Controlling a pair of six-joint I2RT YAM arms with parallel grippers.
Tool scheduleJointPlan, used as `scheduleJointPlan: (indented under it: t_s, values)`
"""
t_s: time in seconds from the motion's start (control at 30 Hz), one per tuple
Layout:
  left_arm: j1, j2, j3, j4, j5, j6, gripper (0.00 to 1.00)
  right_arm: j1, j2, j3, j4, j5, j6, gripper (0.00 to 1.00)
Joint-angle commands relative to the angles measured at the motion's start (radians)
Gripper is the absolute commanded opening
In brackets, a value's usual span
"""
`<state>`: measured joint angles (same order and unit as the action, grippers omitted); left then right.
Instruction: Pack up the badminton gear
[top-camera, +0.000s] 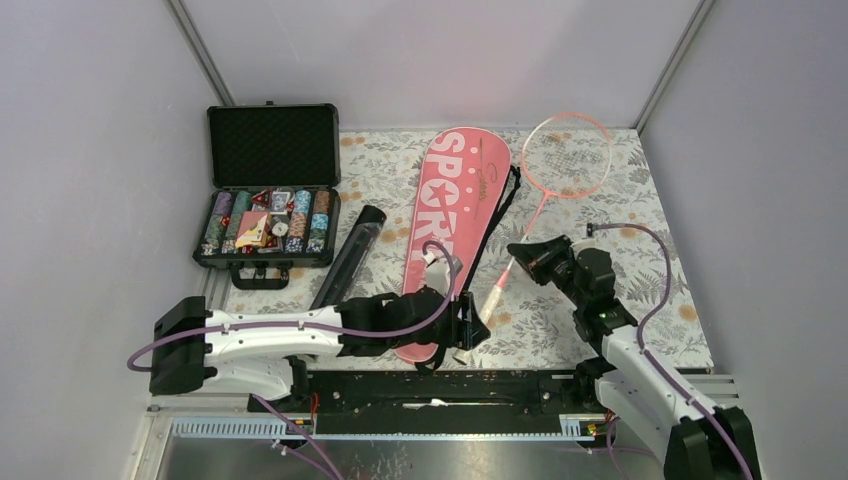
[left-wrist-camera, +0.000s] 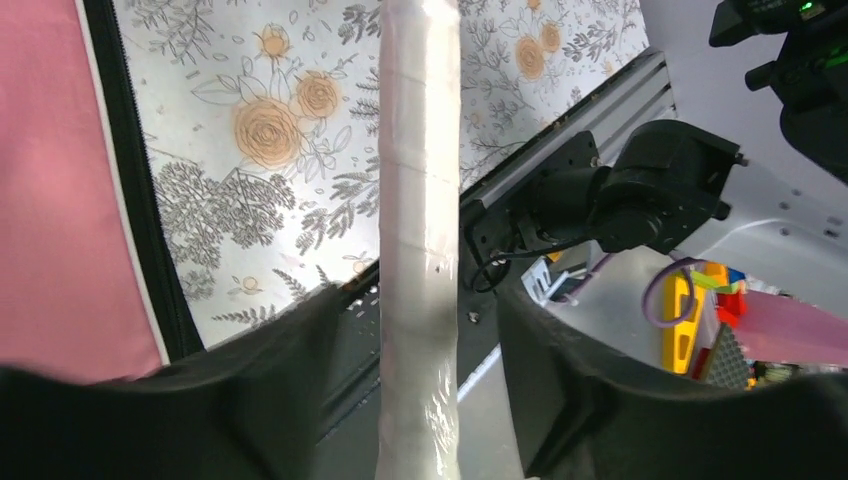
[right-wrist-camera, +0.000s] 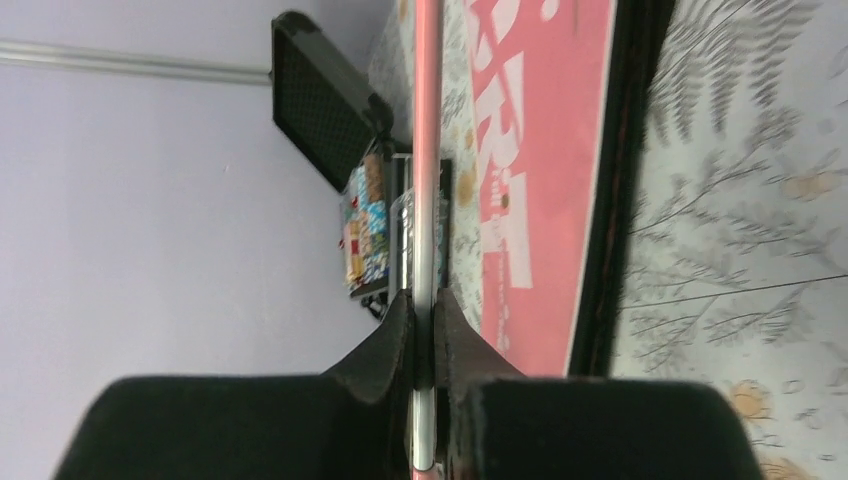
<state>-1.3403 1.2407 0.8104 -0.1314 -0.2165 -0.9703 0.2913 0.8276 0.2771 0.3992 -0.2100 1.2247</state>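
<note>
Over floral cloth (top-camera: 660, 270), right gripper (right-wrist-camera: 425, 300) pinches the thin pink racket shaft (right-wrist-camera: 427, 150); left gripper (left-wrist-camera: 418, 296) gapes around its wrapped handle (left-wrist-camera: 420, 150).

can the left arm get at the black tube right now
Probably, but not straight away: the left gripper straddles a white handle, jaws open. The black tube lies uncovered close by on its left, so it must back off the handle first.

Free: bare table (top-camera: 660, 180) at right edge; strip upper centre-left. Blocking: pink bag (top-camera: 455, 215) centre, racket (top-camera: 566, 155) upper right, chip case (top-camera: 270, 215) and tube (top-camera: 350, 262) left.
</note>
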Motion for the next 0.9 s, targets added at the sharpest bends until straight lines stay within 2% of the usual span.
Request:
scheduleJointPlan:
  t_s: [0.0,0.17,0.4,0.6,0.87]
  values:
    - [0.000,0.004,0.096,-0.057,-0.028,0.092,0.68,-0.077,-0.093,0.040,-0.111,-0.018,-0.150,0.00]
    - [0.004,0.038,0.165,-0.184,-0.113,0.201,0.72,-0.107,-0.124,0.117,-0.369,-0.095,-0.257,0.00]
    - [0.096,0.163,0.294,-0.375,-0.185,0.370,0.69,-0.107,-0.195,0.193,-0.754,-0.153,-0.394,0.00]
    - [0.143,0.277,0.319,-0.346,-0.205,0.438,0.69,-0.107,-0.326,0.157,-0.896,-0.149,-0.402,0.00]
    - [0.161,0.486,0.402,-0.340,-0.196,0.484,0.67,-0.107,-0.415,0.119,-0.939,-0.184,-0.371,0.00]
